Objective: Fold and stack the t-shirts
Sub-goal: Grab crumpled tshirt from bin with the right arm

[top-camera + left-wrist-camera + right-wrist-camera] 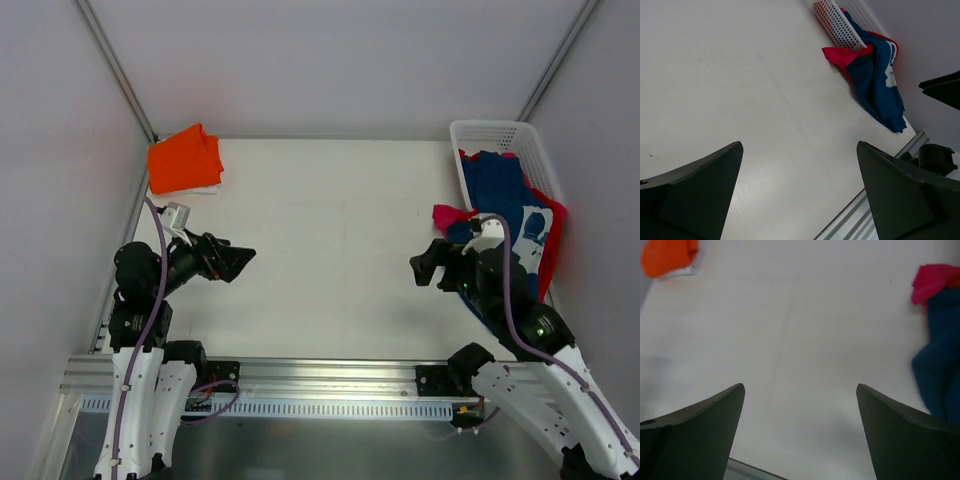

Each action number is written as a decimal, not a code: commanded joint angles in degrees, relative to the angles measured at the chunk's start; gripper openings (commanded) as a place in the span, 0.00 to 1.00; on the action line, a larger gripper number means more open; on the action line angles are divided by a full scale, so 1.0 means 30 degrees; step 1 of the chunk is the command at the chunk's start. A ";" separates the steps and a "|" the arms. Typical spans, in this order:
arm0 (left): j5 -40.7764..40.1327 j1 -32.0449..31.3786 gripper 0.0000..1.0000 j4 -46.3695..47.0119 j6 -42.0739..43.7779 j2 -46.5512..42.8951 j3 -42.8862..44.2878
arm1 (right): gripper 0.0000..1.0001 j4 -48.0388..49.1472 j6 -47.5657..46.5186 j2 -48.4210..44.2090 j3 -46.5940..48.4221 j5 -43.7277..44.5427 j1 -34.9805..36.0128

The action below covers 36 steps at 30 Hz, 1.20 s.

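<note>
Pause between shirts. Your left gripper (238,262) and right gripper (424,268) hung over the table (330,220), jaws spread wide, holding nothing. The orange t-shirt (185,158) lay, apparently folded, at the far left corner. The navy t-shirt (503,185), pink t-shirt (452,215) and red t-shirt (556,215) spilled from the white basket (500,132) at the right. The next move likely required you to draw one shirt from that heap and spread it flat mid-table.

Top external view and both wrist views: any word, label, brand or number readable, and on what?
No text can be read in any view.
Navy t-shirt: its pale chest print is too blurred to show any letters.
Orange t-shirt and white basket: no marking visible.
</note>
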 commanded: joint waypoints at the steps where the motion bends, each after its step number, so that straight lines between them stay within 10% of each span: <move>1: -0.0245 -0.0087 0.99 0.0348 0.0395 -0.0285 0.0179 | 0.99 -0.2708 -0.0295 0.3487 0.1595 0.4761 0.0100; 5: -0.0655 -0.0029 0.99 0.0085 0.0482 -0.0198 0.0237 | 0.99 -0.5644 0.1664 0.9553 0.3007 1.0455 -0.1006; 13: -0.0831 -0.0058 0.99 -0.0208 0.0570 -0.0052 0.0266 | 0.99 0.0680 0.2488 1.3164 -0.0184 0.5154 -0.7481; 36: -0.1447 -0.0058 0.99 -0.0443 0.0775 0.0153 0.0384 | 0.99 0.3347 0.1815 1.7267 -0.0654 0.5332 -1.2380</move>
